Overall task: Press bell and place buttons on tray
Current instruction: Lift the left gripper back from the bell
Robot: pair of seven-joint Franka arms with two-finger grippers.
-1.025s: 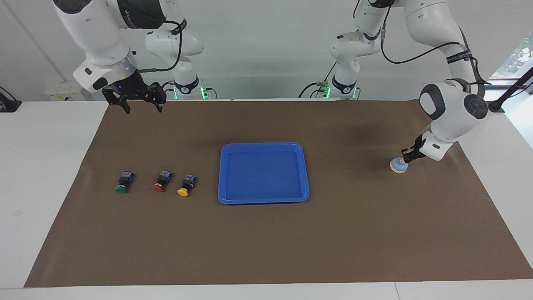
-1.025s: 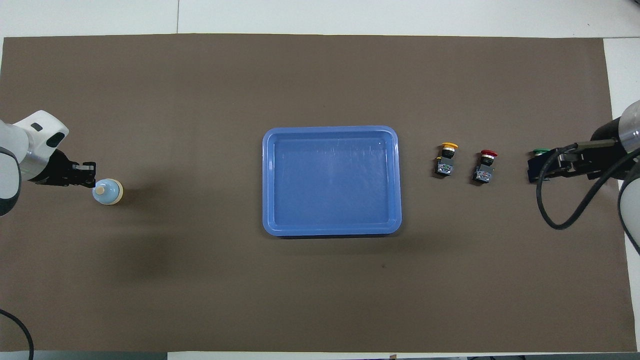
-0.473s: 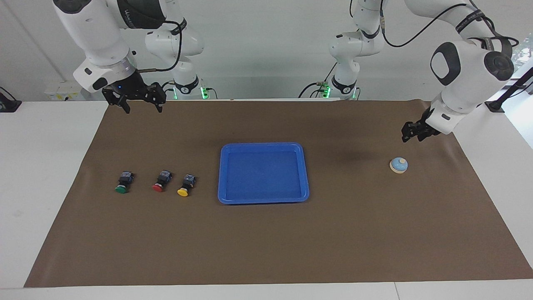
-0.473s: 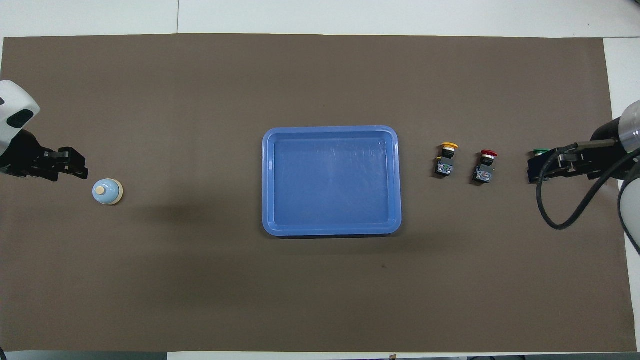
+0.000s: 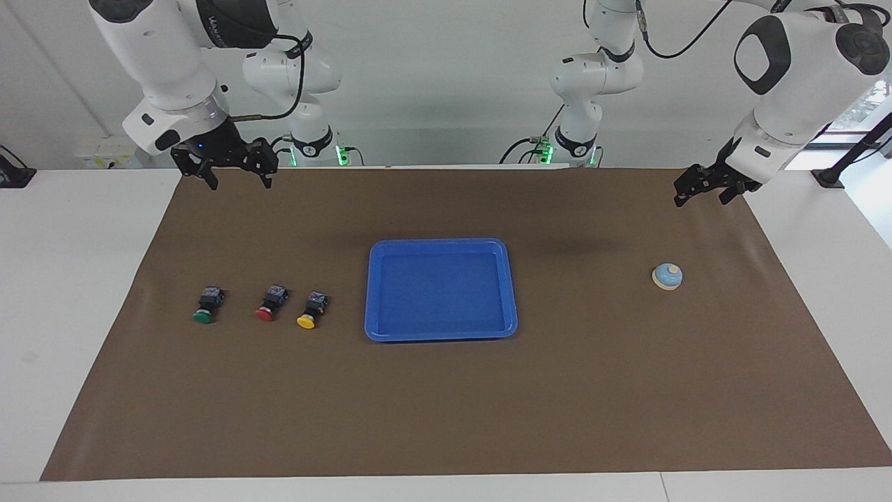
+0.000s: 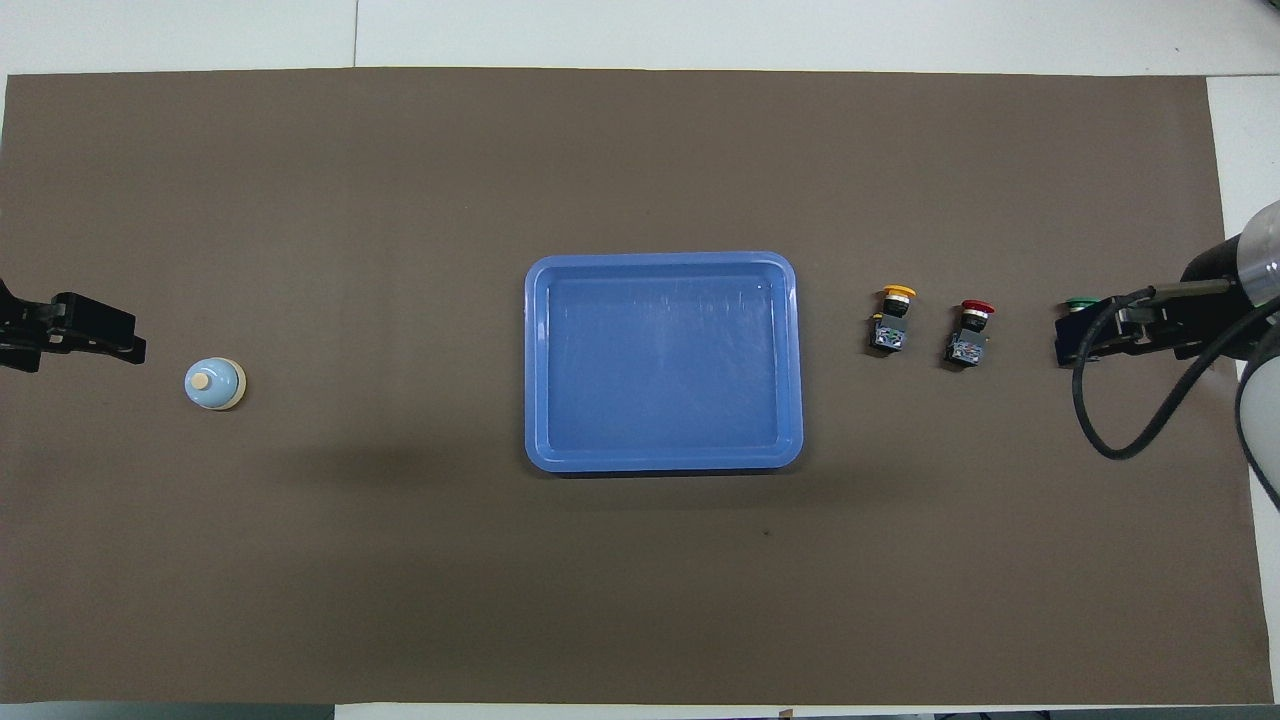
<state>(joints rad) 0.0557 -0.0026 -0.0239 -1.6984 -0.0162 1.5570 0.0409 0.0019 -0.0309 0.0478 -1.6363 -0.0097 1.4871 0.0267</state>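
Observation:
The light-blue bell (image 5: pixel 667 276) (image 6: pixel 214 383) stands alone on the brown mat at the left arm's end. My left gripper (image 5: pixel 700 192) (image 6: pixel 100 335) is raised in the air, apart from the bell. The blue tray (image 5: pixel 440 244) (image 6: pixel 660 258) lies empty mid-table. The green button (image 5: pixel 207 305), red button (image 5: pixel 270 303) (image 6: pixel 970 330) and yellow button (image 5: pixel 312 309) (image 6: pixel 892 318) lie in a row beside the tray toward the right arm's end. My right gripper (image 5: pixel 239 183) (image 6: pixel 1080 340) waits open, high up. From overhead it covers most of the green button (image 6: pixel 1078 302).
The brown mat (image 5: pixel 446 418) covers most of the white table (image 5: pixel 77 279). The right arm's black cable (image 6: pixel 1120 440) hangs in a loop over the mat's edge.
My left gripper has lifted off the bell's knob and drawn back up toward the robots. The bell, buttons, tray and right arm have not moved.

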